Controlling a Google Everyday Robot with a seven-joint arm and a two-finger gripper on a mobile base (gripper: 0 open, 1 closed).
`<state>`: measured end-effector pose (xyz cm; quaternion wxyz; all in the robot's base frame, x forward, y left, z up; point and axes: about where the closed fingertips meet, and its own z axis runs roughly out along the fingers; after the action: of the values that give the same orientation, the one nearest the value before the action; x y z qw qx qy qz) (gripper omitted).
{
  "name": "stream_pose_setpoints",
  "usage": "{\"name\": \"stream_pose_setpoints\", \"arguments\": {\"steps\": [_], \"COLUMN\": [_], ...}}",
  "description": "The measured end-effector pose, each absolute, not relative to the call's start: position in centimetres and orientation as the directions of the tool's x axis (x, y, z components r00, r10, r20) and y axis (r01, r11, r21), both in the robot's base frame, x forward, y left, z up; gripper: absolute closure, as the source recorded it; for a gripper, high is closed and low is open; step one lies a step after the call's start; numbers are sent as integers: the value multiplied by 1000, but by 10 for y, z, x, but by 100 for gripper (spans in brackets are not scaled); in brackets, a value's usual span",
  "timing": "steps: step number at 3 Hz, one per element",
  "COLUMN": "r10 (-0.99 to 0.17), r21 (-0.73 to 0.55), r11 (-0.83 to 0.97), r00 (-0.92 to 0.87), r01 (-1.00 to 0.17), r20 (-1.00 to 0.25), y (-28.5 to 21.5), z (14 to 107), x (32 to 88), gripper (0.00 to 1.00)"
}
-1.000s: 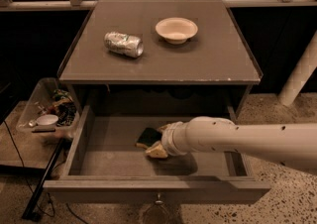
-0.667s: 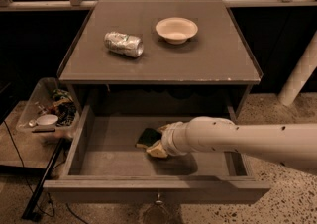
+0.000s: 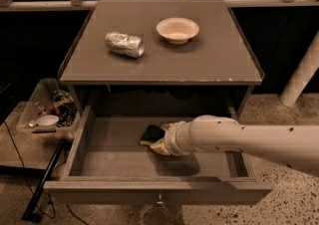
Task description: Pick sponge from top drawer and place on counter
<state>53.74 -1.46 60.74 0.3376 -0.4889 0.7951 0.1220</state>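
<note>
The top drawer (image 3: 112, 157) is pulled open below the counter (image 3: 169, 62), with its small metal knob (image 3: 159, 201) on the front panel. The sponge (image 3: 150, 133), dark green over yellow, lies on the drawer floor near the middle. My white arm reaches in from the right, and my gripper (image 3: 160, 143) is down inside the drawer, right at the sponge's right edge and partly covering it. The gripper's fingers are closed on that edge.
A crushed silver can (image 3: 124, 44) and a cream bowl (image 3: 177, 29) sit on the counter. A clear plastic bin of clutter (image 3: 47, 112) stands left of the drawer. A white post (image 3: 301, 77) stands at the right. A light grey railing runs behind.
</note>
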Motion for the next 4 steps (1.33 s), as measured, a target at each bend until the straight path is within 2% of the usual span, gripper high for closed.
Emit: {"name": "stream_pose_setpoints", "arguments": {"steps": [1, 4], "r10": [-683, -640], "r21": [-147, -233], "r11": [488, 511], "r00": [-271, -185], "r01": [-860, -827], "r20": [-678, -746], "y": [-25, -102], "z": [637, 777], "x": [533, 515], "gripper": [100, 100]}}
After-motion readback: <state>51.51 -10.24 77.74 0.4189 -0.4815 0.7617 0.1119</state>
